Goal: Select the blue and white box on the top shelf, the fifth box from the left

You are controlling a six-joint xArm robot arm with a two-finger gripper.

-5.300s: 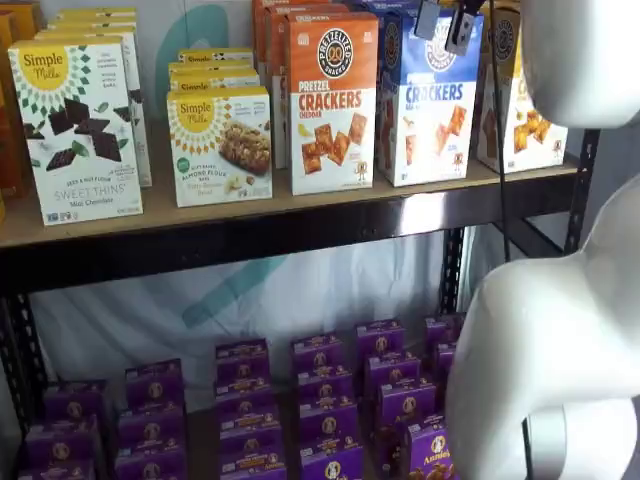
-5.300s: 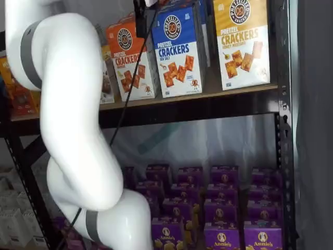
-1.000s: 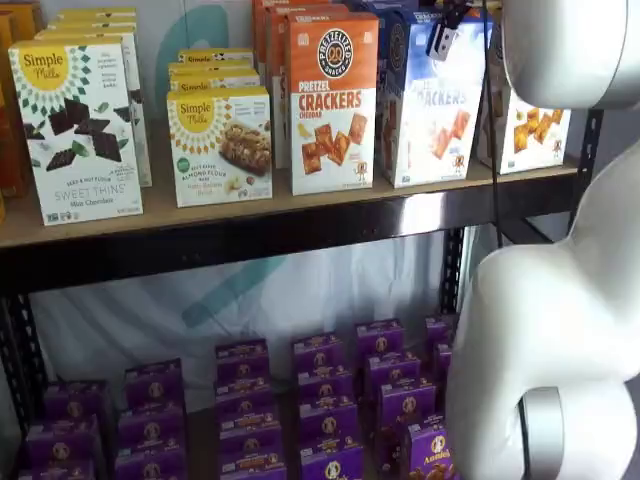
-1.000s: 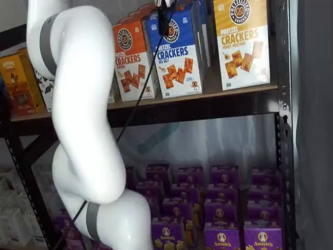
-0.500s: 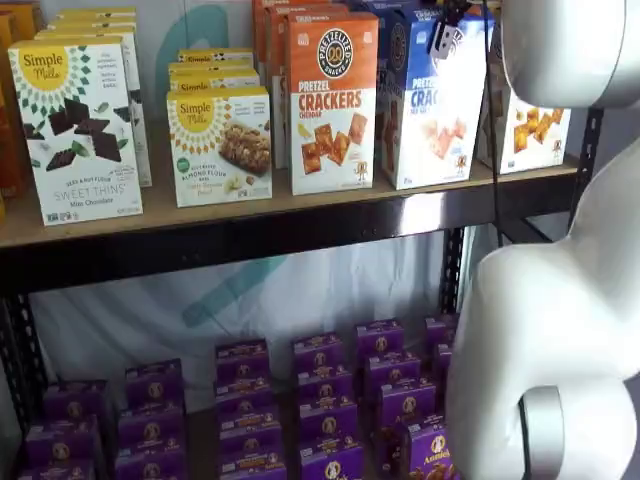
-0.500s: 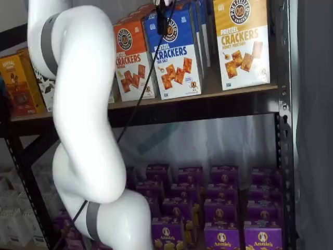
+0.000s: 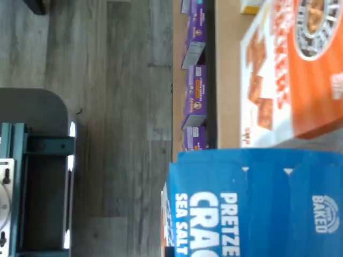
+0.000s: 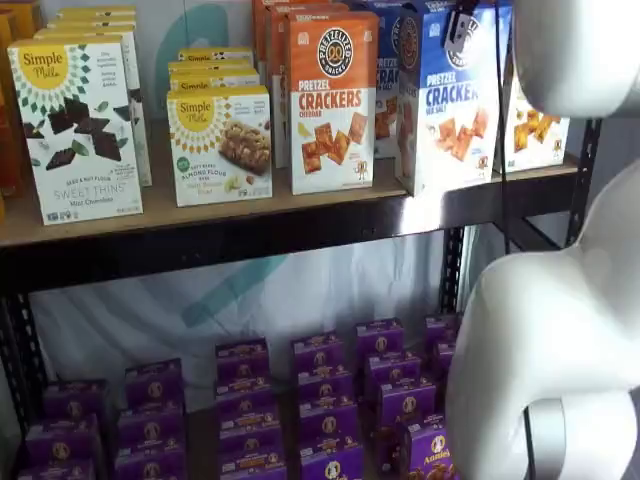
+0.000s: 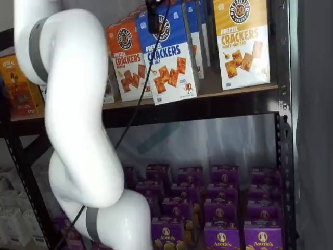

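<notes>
Hidden parts: in both shelf views the fingers (image 8: 461, 22) are only a dark shape at the upper edge of the blue and white box (image 8: 447, 100); the white arm (image 8: 560, 330) covers part of the shelf.
Fingers: dark against the box's top; whether a gap separates them, or whether they clasp the box, cannot be told.
Wrist view: fingers not seen; the blue box top (image 7: 257, 201) is cut off at the edge, lettering sideways.
Blue and white box: on the top shelf (image 8: 250, 232), its base at the front rail, forward of the orange box (image 8: 332, 100) beside it; tilted in a shelf view (image 9: 167, 52).
Change: half a second earlier the box stood further back, level with its neighbours; it has since come forward.
Lower level: purple boxes (image 8: 325, 400), partly hidden by the arm.
</notes>
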